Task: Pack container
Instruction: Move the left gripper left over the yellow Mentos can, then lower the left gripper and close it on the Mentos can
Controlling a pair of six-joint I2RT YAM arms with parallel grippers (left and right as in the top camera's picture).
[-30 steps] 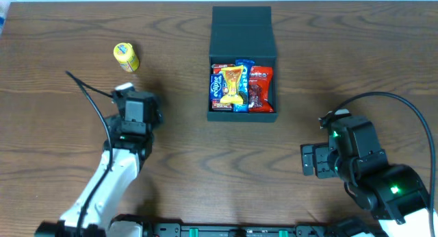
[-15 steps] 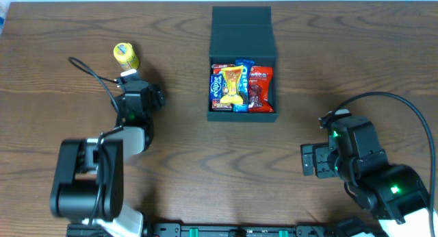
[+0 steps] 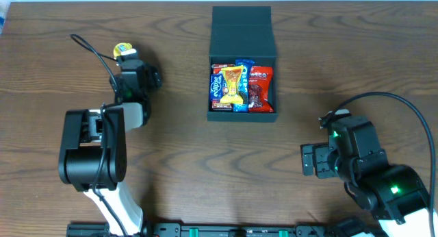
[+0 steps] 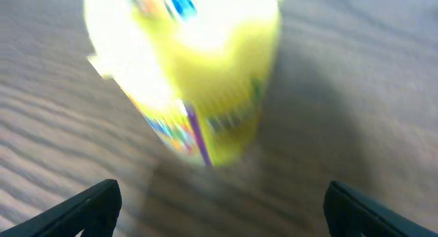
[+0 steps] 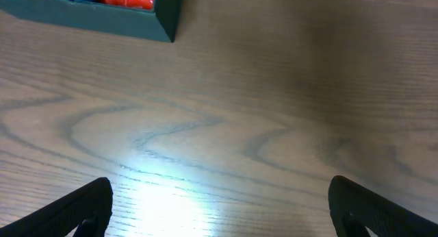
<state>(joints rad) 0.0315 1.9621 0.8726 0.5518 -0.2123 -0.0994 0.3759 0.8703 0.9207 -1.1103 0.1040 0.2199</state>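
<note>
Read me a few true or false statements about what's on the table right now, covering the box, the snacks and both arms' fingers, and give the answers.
1. The container has its lid open. True.
2. The left fingers are shut on the yellow snack. False: they are spread apart, and the snack lies on the table ahead of them.
3. Snack packets lie inside the container. True.
4. The right fingers are gripping something. False: they are apart and empty above the table.
</note>
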